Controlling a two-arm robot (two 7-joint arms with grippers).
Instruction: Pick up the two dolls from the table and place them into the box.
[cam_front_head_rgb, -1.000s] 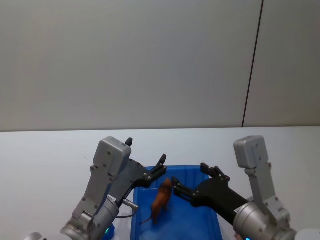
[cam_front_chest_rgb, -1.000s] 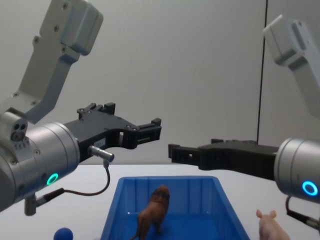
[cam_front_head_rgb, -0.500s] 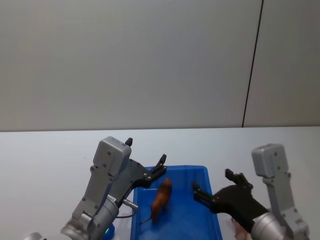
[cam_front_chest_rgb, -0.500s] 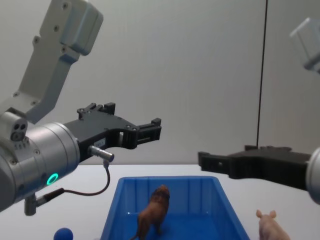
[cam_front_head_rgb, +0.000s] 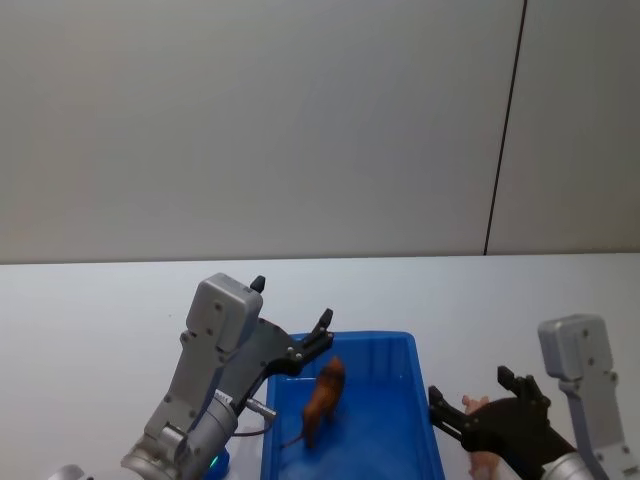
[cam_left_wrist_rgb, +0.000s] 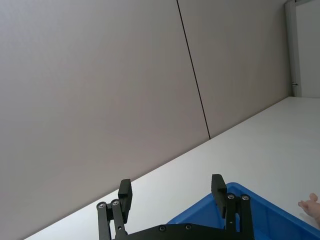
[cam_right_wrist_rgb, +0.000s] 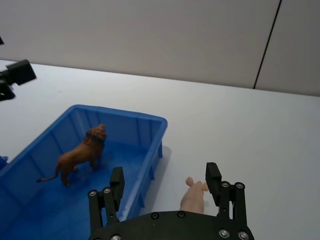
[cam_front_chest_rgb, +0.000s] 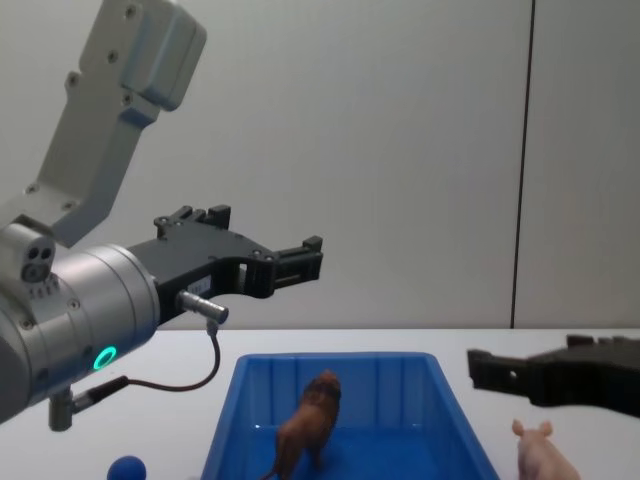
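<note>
Since the pig (cam_right_wrist_rgb: 194, 197) lies on the counter (cam_right_wrist_rgb: 260, 130) just beside the right wall of the box (cam_right_wrist_rgb: 125, 111), the main risk is a clash on the way down. The right arm (cam_front_head_rgb: 520, 437) hovers low over the pig, jaws wide open and empty. In the right wrist view the jaw nearer the box lines up with the box wall, and the pig sits closer to the other jaw. Dropping straight from there would likely catch the rim or shove the pig sideways instead of framing it. The pig looks small, smooth and rounded, so an off-centre pinch could squirt it out or leave it hanging by a leg. By my read it needs a shift away from the box first.

One doll is done: the lion (cam_front_head_rgb: 322, 395) stands upright inside the box, mid floor, nothing touching it.

The second risk is at drop-off. The left arm (cam_front_chest_rgb: 230, 260) is parked above the box's far left corner, jaws open and empty, so a wide carry over the box could bump it. The pig could also land on the lion and tip it.

Versus a second ago, the right arm has pulled back from over the box's middle, where its jaws nearly faced the left arm's, to the right of the box and lower. Left arm, lion, pig and box are unmoved.
</note>
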